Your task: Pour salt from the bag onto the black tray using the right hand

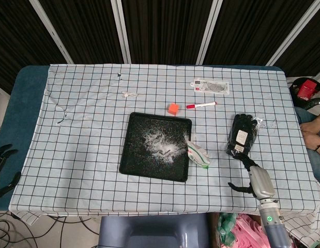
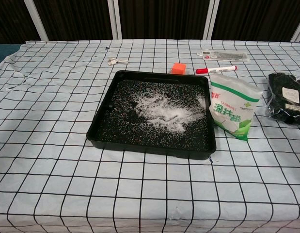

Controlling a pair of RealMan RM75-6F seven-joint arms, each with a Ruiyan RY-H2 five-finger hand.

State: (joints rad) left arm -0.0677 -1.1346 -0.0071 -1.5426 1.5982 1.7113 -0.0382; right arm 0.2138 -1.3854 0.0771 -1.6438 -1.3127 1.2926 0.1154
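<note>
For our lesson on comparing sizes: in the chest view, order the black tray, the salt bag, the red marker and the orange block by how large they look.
1. black tray
2. salt bag
3. red marker
4. orange block

Marker and block look close; both lie farther back, so their order is unsure.

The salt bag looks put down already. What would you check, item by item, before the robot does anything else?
1. Salt is on the black tray: ok.
2. Salt bag stands upright beside the tray's right edge, not tipping: ok.
3. Right robot hand holds nothing and is apart from the bag: ok.
4. Left robot hand stays off the cloth, at the table's left edge: ok.
5. Bag resealed: cannot tell.
6. Black packet lies near the right robot hand, clear of it: cannot tell.
</note>
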